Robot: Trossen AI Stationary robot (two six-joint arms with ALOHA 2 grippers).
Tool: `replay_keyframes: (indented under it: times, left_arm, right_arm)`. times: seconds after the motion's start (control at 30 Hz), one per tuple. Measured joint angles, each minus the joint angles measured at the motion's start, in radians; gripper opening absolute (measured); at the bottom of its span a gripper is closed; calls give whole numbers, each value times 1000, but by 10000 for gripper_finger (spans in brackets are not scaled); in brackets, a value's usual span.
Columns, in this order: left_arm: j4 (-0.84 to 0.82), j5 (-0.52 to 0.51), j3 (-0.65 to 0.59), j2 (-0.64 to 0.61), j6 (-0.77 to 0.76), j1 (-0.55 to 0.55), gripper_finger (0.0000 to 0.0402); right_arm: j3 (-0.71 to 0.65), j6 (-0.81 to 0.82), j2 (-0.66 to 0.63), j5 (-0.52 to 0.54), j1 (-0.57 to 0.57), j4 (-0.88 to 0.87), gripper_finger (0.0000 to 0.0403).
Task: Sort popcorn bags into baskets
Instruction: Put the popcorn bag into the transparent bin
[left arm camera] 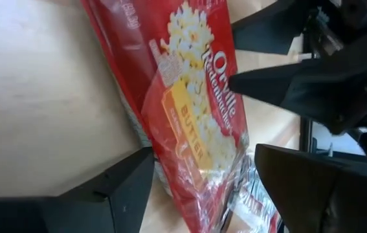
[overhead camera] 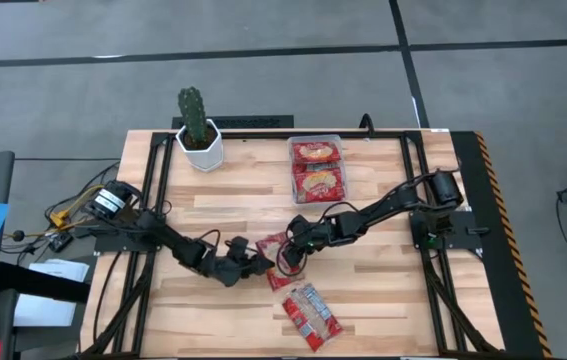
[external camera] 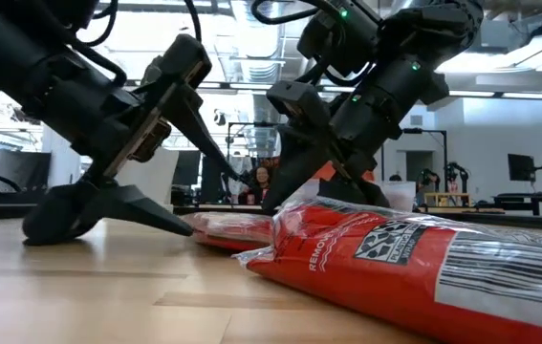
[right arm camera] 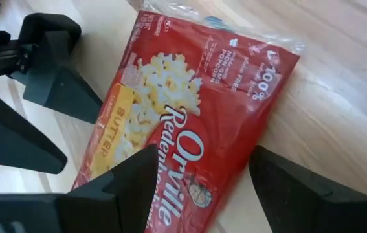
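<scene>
Both pincers spread wide around one popcorn bag [overhead camera: 277, 250] flat on the tabletop [overhead camera: 383, 290] — left pincer [overhead camera: 256, 266], right pincer [overhead camera: 295, 240]. Risk: simultaneous closure tears or tugs it, short of the basket [overhead camera: 316, 140].

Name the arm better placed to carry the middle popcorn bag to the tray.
Right, probably. The right gripper is open astride the popcorn bag, on the side nearer the tray; the left gripper is open at its far edge.
</scene>
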Motion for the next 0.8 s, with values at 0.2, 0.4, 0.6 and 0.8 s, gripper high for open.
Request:
replay_keyframes:
  times: [0.2, 0.4, 0.6, 0.8]
  left_arm:
    - [-11, 10, 0, 0, 9, 14, 242]
    - [-19, 15, 0, 0, 18, 17, 230]
    - [2, 10, -3, 0, 21, 19, 216]
    - [95, 11, -5, 3, 71, 20, 198]
  right_arm:
    - [2, -2, 44, 5, 0, 36, 250]
    - [3, -4, 70, 9, 7, 63, 185]
    - [2, -7, 67, -18, -7, 58, 57]
    - [1, -35, 49, -86, -32, 52, 21]
